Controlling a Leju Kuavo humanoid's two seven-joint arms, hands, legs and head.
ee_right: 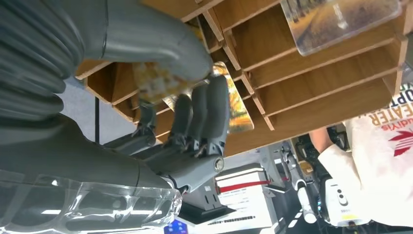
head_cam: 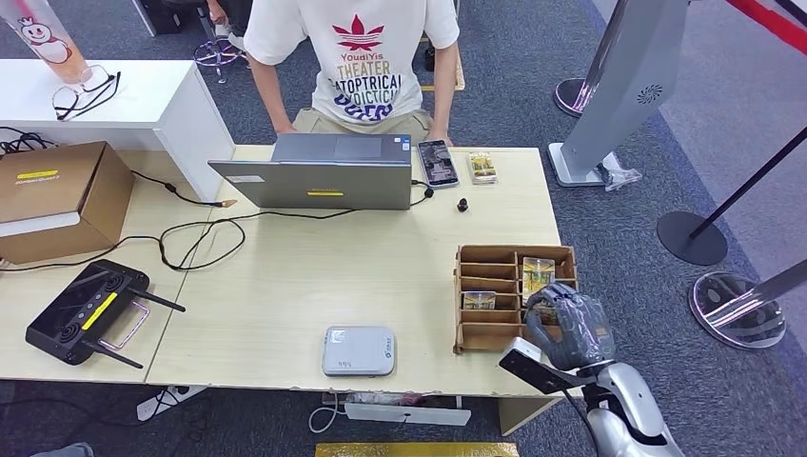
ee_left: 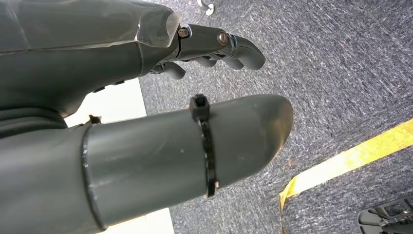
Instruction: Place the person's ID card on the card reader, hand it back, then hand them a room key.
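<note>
Pinching a key card [ee_right: 229,105] in the rack [head_cam: 476,335] at lower right, the right hand [head_cam: 569,328] should lift straight up, thumb firm.

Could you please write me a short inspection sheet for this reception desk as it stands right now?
Surface: light wooden desk, two tabletops joined.
Job's things: wooden card rack holding room key cards; card reader at near edge, bare; card beside phone.
Clutter: laptop, cardboard box, black controller.
Robot hands: right robot hand in the rack, fingers on a card; left robot hand hanging over carpet, empty.
Cables: black cable from laptop.
Surroundings: person behind desk, stanchions.
</note>
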